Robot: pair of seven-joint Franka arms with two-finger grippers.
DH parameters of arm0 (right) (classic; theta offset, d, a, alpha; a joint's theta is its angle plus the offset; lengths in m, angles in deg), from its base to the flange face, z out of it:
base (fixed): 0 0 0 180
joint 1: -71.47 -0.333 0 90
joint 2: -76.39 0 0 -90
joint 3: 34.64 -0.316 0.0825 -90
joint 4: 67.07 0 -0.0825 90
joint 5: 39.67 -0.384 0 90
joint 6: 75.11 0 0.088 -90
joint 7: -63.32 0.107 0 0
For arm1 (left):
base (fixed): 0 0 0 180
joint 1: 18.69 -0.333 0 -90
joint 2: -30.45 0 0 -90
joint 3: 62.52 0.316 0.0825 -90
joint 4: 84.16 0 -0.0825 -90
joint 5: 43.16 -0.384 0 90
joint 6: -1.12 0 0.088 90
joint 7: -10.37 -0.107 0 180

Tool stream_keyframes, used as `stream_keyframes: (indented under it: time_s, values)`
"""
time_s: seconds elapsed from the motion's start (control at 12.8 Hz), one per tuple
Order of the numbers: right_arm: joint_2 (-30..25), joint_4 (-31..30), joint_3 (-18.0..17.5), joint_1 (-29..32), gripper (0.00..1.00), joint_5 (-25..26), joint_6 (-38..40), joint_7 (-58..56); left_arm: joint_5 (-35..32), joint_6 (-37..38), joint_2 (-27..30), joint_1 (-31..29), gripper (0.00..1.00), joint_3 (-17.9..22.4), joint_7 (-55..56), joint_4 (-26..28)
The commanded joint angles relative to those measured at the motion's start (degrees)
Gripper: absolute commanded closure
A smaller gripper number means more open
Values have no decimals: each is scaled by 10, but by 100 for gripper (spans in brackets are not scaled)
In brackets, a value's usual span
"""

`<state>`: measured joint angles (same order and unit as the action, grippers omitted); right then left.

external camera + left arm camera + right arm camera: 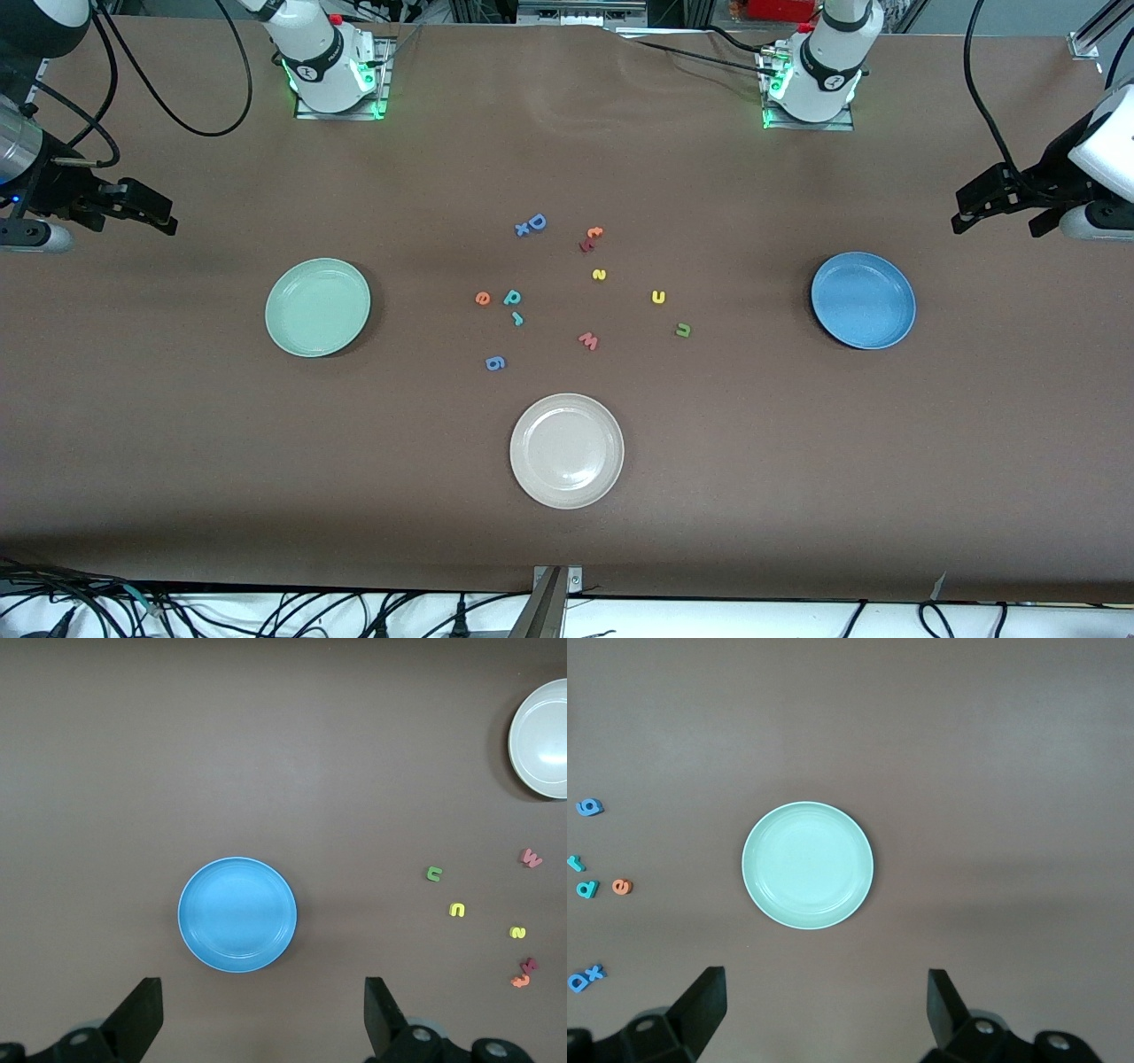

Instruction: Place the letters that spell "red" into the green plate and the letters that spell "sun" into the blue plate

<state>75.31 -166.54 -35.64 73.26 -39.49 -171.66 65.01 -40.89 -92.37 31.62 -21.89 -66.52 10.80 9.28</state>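
Nothing has been sorted yet: all the foam letters lie loose in a cluster at the middle of the counter (pixel 797 496), and the split between them already matches the arms. The teal r (pixel 517 319), orange e (pixel 483 299) and teal d (pixel 513 297) sit close together on the side of the cluster toward the right arm's end, where the green plate (pixel 318 307) lies, empty. The yellow s (pixel 599 275), yellow u (pixel 658 297) and green n (pixel 683 330) trail out toward the left arm's end, with the green n the closest of them to the empty blue plate (pixel 863 299). The right tool (pixel 133 208) hangs at the edge of the counter over bare surface near the green plate, its jaws spread wide and holding nothing; its wrist view looks straight down on that plate with e, d and r off to one side. The left tool (pixel 997 199) waits likewise at its own end near the blue plate, jaws wide and empty. By my judgement each arm is nearer its own word, so each must reach inward past its plate toward the cluster. The distractors crowd close: the blue g (pixel 495 362) lies just nearer the front camera than the r, the pink-red w (pixel 588 340) lies between the two groups, and the beige-white plate (pixel 567 450) lies nearest the camera.
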Motion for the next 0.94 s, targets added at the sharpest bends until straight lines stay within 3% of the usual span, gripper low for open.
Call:
stream_keyframes:
  time_s: [0.0,0.86]
  values:
    - [1,9,-4,1,0,4,11,6,-14,9,-9,3,0,-3,8,-21]
    - [9,8,-3,-26,0,4,25,23,-16,9,-9,4,0,-4,6,-24]
